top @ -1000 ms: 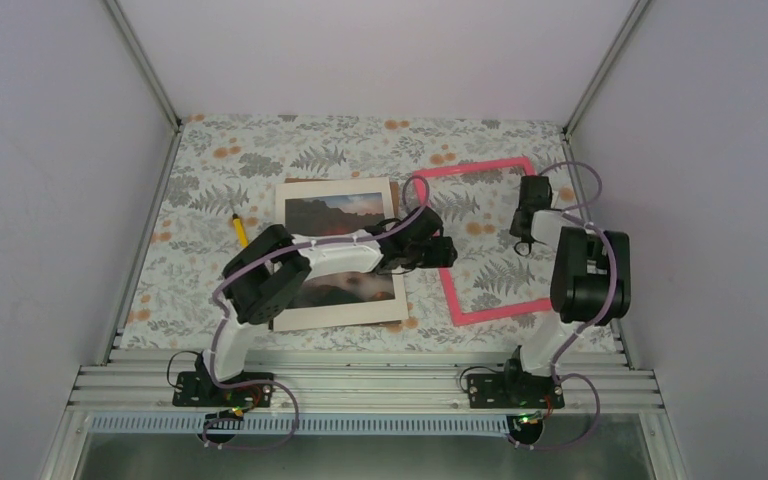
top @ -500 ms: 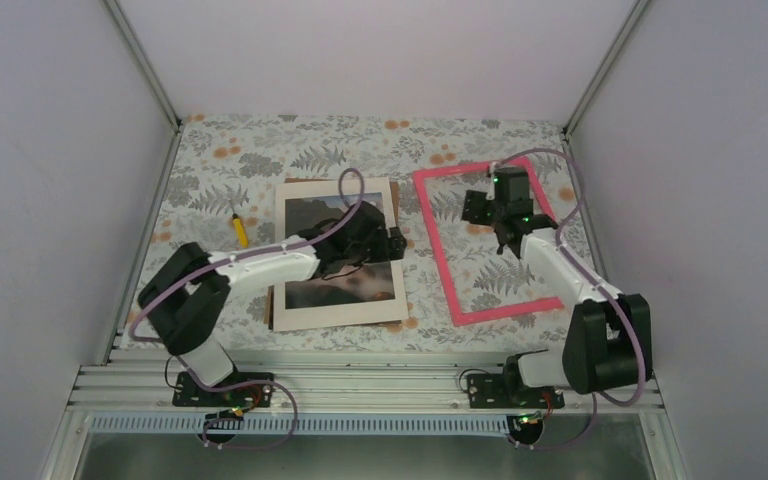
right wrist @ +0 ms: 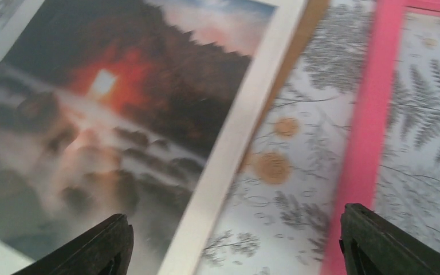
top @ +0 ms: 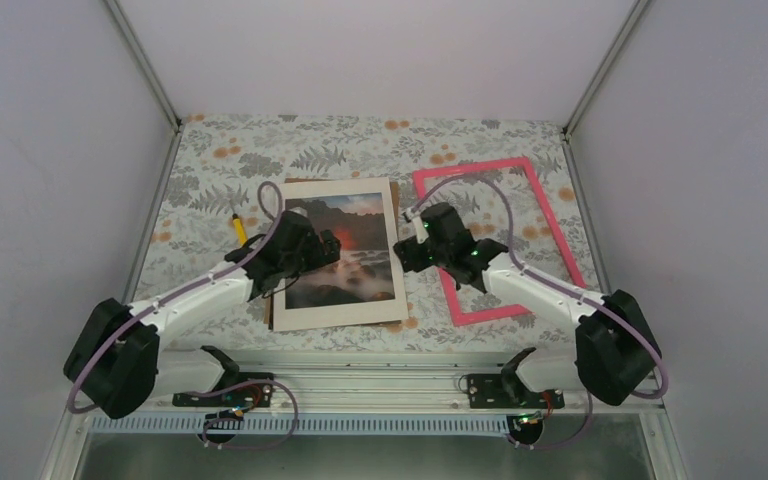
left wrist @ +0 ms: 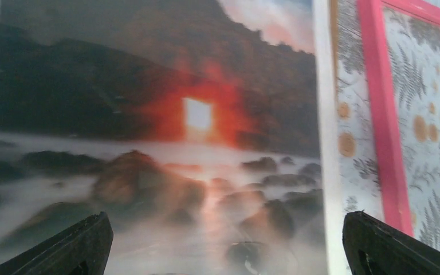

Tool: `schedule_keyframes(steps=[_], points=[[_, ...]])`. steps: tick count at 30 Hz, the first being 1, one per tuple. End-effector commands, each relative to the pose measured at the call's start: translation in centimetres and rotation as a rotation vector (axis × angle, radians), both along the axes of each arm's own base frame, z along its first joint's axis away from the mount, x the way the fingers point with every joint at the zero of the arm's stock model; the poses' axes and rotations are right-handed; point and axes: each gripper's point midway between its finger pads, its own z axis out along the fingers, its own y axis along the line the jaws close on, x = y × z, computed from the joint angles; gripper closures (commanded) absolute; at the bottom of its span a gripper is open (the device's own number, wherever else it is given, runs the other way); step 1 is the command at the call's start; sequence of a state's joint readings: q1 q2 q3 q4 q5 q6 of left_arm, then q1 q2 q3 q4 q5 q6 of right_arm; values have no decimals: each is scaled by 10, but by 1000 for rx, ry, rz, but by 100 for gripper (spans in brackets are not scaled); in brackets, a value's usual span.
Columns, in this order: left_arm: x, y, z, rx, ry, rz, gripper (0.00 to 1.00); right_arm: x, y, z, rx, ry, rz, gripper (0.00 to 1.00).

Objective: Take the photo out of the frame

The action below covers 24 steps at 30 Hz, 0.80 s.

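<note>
The left gripper [top: 318, 250] [left wrist: 223, 252] has its two black fingers spread wide, one at each lower corner of its wrist view, with nothing clamped between them. It hangs low over the middle of the photo; neither fingertip touches the print.

The right gripper [top: 408, 252] [right wrist: 235, 246] is also spread wide and grips nothing. It points left at the photo's right edge, and between its fingers lie the print's white border and a strip of cloth.

The photo [top: 355, 262] [left wrist: 149, 114] [right wrist: 91, 114], a rectangular print with a wide white border and a dark rocky landscape around a glowing red-orange sun, lies flat and face up outside the frame. It rests on a brown fibreboard backing board [top: 305, 181] [right wrist: 298, 46], which shows along its top, left and right edges.

Just beside it to the right, apart from it, the thin bright pink rectangular frame [top: 470, 168] [left wrist: 385, 114] [right wrist: 373, 114] lies flat and open, with the grey fern and orange flower tablecloth [top: 360, 150] showing through it. The right arm crosses the frame from its left side to its lower right corner.

A yellow pencil [top: 240, 230] lies on the cloth left of the board.
</note>
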State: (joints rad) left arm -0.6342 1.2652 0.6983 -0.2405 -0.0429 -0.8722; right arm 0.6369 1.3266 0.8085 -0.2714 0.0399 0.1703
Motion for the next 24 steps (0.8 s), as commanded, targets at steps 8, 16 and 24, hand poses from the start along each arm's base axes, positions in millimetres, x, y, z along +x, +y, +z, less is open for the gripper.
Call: schedule_keyframes(steps=[8,16,24], points=[[-23,81,-30,26,82,121,0,-87,89,-28,-143,-49,417,17],[-28,126,-38,-3,97,227,0,-134,138,-46,-230,-107,633,15],[-33,132,-50,-45,122,230,0,-155,173,-71,-325,-164,728,15]])
